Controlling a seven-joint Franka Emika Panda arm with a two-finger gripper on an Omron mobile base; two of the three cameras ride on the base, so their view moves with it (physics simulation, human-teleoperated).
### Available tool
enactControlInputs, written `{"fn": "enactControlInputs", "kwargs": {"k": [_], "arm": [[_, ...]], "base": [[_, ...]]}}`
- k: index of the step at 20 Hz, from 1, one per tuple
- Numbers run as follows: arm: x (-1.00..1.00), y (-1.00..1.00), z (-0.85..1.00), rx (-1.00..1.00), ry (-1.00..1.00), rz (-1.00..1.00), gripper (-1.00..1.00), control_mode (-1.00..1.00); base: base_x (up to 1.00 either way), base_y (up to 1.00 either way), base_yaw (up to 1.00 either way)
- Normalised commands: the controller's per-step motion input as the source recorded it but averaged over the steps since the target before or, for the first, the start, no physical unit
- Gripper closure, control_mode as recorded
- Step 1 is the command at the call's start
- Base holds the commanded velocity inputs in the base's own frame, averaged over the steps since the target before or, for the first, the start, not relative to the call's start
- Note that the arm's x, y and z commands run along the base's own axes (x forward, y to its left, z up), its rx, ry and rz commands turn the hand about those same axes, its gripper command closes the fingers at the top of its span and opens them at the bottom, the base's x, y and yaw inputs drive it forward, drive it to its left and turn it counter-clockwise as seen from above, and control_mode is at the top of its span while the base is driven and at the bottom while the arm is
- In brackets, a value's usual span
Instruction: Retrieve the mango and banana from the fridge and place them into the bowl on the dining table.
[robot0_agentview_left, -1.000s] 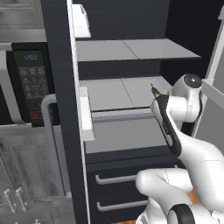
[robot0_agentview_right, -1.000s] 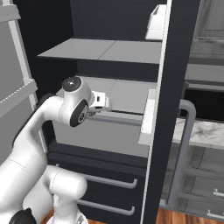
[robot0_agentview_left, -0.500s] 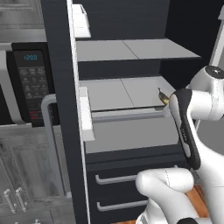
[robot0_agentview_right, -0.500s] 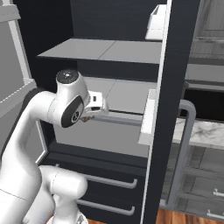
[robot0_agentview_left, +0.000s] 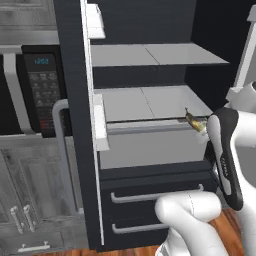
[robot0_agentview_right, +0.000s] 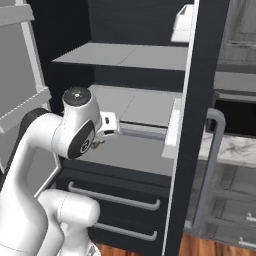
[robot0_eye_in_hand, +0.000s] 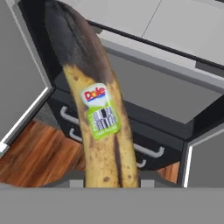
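Standing open, fridge (robot0_agentview_left: 150, 100) with grey shelves bare, two drawers below, door edge at left; microwave (robot0_agentview_left: 42, 85) beyond that door. Swung rightward across the left base view since a second ago, white arm (robot0_agentview_right: 50, 145) now bent in front of the middle shelf (robot0_agentview_left: 150, 102), elbow high, hand level with the shelf's front lip. Clamped on banana (robot0_eye_in_hand: 98, 118), gripper (robot0_agentview_left: 202, 127) narrow, fruit carried outward, just off the shelf's right front corner. Seen from the hand: banana yellow with a blackened end, sticker on its skin, wooden floor (robot0_eye_in_hand: 39, 153) beneath
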Motion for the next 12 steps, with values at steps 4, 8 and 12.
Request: {"fn": "enactControlInputs", "kwargs": {"k": [4,8,12], "arm": [[0.0,0.0,0.0,0.0,0.0,0.0,1.0,1.0],[0.0,0.0,0.0,0.0,0.0,0.0,1.0,1.0],[0.0,0.0,0.0,0.0,0.0,0.0,1.0,1.0]], "base": [[-0.88,0.13,0.13],[-1.0,0.22,0.01],[-1.0,0.2,0.0]]}}
